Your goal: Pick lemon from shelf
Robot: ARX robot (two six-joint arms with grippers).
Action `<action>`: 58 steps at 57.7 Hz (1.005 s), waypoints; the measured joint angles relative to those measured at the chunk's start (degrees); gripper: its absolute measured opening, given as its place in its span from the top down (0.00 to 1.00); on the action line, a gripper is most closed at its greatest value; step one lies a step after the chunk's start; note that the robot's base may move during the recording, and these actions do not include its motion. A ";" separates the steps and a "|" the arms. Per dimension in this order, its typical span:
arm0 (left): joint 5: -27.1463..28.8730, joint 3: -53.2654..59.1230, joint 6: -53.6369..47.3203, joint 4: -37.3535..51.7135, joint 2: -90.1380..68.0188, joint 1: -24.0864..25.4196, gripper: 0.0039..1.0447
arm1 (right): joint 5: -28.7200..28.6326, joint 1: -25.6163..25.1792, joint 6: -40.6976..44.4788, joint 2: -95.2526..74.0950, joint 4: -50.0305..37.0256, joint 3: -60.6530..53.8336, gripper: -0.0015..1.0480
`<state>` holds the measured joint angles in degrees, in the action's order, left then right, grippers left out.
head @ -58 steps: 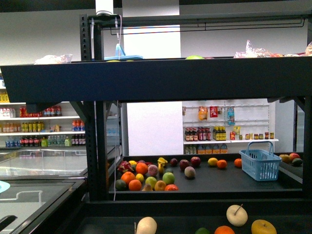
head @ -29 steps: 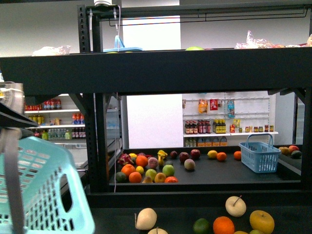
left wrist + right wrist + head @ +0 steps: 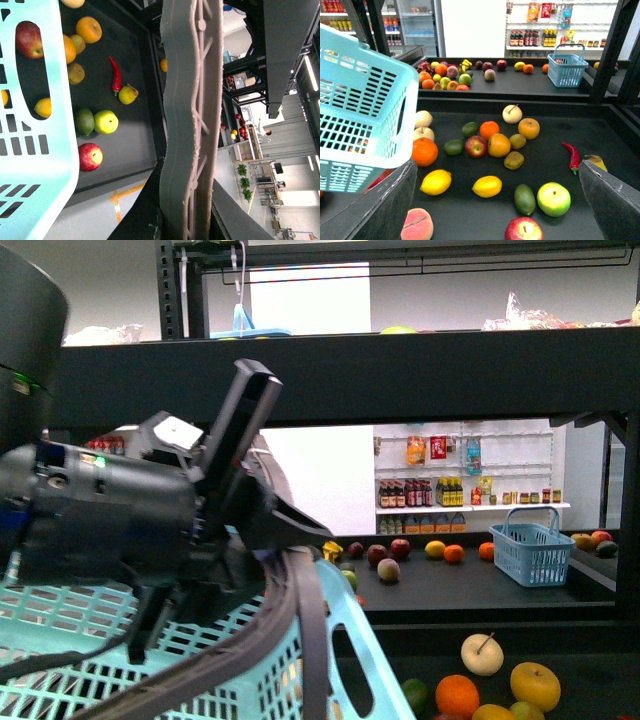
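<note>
**Front:** My left arm (image 3: 110,510) fills the frame, carrying the turquoise basket (image 3: 100,660) before the black shelf (image 3: 400,375). The fruit I am after does not show here.

**Left wrist:** The left pincer (image 3: 185,212) is clamped on the basket's grey handle (image 3: 187,100). Through a slot in the basket wall, the lemon (image 3: 44,107) lies on the tabletop (image 3: 130,135), near a green fruit (image 3: 85,121).

**Right wrist:** The right pincer (image 3: 496,165) hangs spread wide and empty. The lemon (image 3: 487,186) sits just beneath, between its fingers and beside a second yellow oval (image 3: 436,182). Its long axis runs roughly finger to finger, and I cannot tell which tip bears the nub. I judge the right arm nearer, with a wrist turn likely needed first.
</note>
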<state>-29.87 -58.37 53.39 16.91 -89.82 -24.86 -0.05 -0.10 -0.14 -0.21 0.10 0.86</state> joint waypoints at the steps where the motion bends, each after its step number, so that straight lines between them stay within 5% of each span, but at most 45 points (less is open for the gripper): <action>1: 0.11 -0.13 0.26 0.09 -0.24 -0.48 0.89 | 0.00 0.00 0.00 0.00 0.00 0.00 0.07; 20: 1.64 -0.98 0.94 0.35 -1.46 -4.72 0.89 | 0.57 -0.22 -2.01 -2.99 4.87 1.84 0.07; 25: 1.88 -0.98 0.94 0.35 -1.49 -4.72 0.89 | -2.38 -3.37 -5.16 -17.29 8.57 6.75 0.07; 39: 2.47 -1.07 0.83 0.35 -1.49 -4.72 0.89 | -7.28 -9.57 -8.74 -60.17 -7.32 18.91 0.07; 58: 2.16 -1.07 0.83 0.35 -1.51 -4.76 0.89 | 0.22 -8.68 -17.22 -103.95 -5.77 45.35 0.07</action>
<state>-27.70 -59.44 54.22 17.26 -91.33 -29.63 0.16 -8.78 -17.37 -104.16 -5.67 46.22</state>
